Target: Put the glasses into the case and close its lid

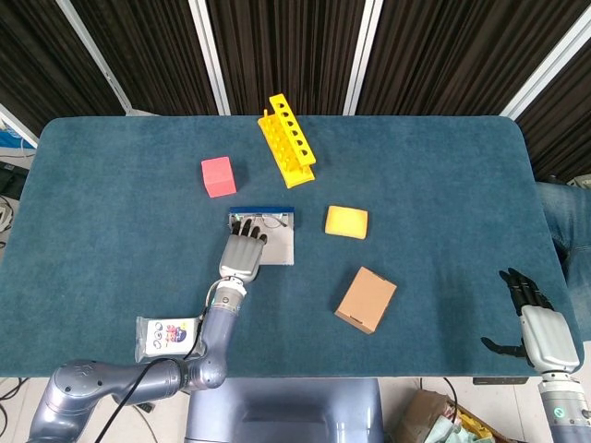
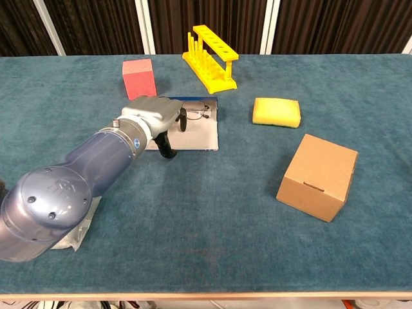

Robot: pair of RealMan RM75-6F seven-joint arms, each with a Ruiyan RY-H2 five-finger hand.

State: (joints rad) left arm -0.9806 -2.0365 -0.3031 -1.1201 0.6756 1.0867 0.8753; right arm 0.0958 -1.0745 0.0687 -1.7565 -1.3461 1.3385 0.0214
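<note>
The open glasses case (image 1: 277, 247) lies flat near the table's middle, with a blue rim at its far edge and a grey inside. Thin-framed glasses (image 1: 274, 221) rest on its far part, also seen in the chest view as glasses (image 2: 197, 111) on the case (image 2: 196, 135). My left hand (image 1: 243, 251) lies over the case's left side, fingers stretched toward the glasses' left end; whether they touch the frame I cannot tell. In the chest view the left hand (image 2: 156, 116) has its thumb pointing down. My right hand (image 1: 540, 330) hovers open off the table's near right corner.
A pink cube (image 1: 218, 176) sits left of the case and a yellow rack (image 1: 287, 140) behind it. A yellow sponge (image 1: 346, 221) lies to the right, a cardboard box (image 1: 366, 299) nearer right. A plastic packet (image 1: 164, 336) lies at the near edge.
</note>
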